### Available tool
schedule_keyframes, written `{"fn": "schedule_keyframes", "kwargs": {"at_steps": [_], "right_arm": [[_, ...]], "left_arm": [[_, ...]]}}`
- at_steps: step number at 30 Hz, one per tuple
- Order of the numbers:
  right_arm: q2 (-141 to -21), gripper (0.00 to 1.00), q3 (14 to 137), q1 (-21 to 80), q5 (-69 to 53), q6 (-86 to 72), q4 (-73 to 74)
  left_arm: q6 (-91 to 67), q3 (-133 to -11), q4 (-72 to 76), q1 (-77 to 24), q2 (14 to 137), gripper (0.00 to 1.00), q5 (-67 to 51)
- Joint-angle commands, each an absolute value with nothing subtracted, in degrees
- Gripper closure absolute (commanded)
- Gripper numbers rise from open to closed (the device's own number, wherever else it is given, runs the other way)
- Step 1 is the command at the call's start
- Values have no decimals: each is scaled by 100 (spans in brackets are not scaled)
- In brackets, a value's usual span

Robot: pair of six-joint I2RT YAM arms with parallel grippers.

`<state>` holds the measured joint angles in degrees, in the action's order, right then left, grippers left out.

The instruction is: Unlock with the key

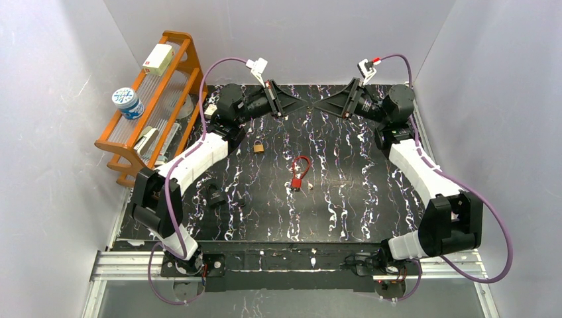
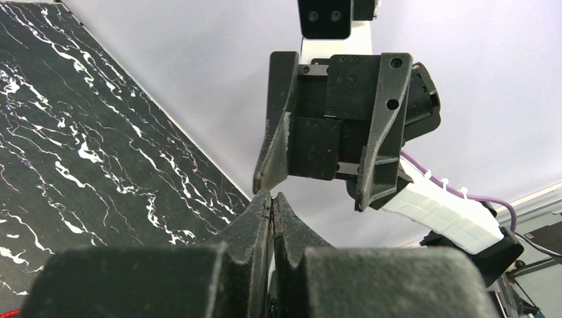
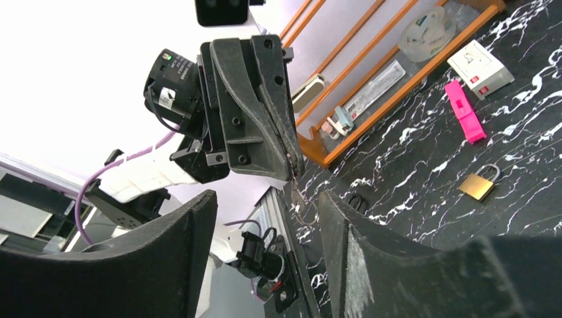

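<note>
the left gripper (image 2: 272, 204) is fully closed, jaws pressed flat together, and clamps the key (image 3: 293, 187) at its tip; a thin wire ring (image 3: 303, 213) hangs below the key. the right gripper (image 2: 328, 140) is open, jaws spread wide, and faces the left gripper tip to tip, so the key sits in the gap between its two fingers without visible contact. the brass padlock (image 1: 258, 146) lies flat on the table (image 1: 358, 199), shackle pointing away from the arm bases. both gripper tips and the key are held in the air beyond the brass padlock, toward the far edge and on the right arm's side of it, well apart from it. a red cable lock (image 1: 299, 173) lies nearer the bases than the brass padlock, also on the right arm's side. count: two grippers, one key, one brass padlock, one red cable lock.
</note>
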<state>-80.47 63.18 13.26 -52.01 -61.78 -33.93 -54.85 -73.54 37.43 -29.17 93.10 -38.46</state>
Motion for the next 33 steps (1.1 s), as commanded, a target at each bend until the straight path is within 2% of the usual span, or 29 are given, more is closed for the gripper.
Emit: {"fn": "schedule_keyframes", "kwargs": {"at_steps": [1,4,13,18,22,27,33], "right_arm": [[-7935,38,6293,1358,-4914,-6198,-3848],[-8048,46,6306,1425,-5005,-6334,-4046],[-8347,48,6592,1591,-5207,-6815,-4223],[-8399,60,6584,1591,-5321,-7309,-4797],[-8297,60,6448,1591,-5264,-7539,-5196],[-8190,55,6383,1584,-5112,-7638,-5360],[-8117,63,6340,1589,-4959,-7568,-5222]], "left_arm": [[-5549,-7389,4007,-2936,8999,100,-3747],[-5683,-7378,4179,-2936,9009,100,-3740],[-6213,-7322,4747,-2936,9040,100,-3755],[-6478,-7285,5003,-2936,9077,100,-3745],[-6551,-7273,5128,-2936,9084,100,-3745],[-6604,-7263,5206,-2936,9097,100,-3769],[-6620,-7266,5256,-2936,9075,100,-3773]]}}
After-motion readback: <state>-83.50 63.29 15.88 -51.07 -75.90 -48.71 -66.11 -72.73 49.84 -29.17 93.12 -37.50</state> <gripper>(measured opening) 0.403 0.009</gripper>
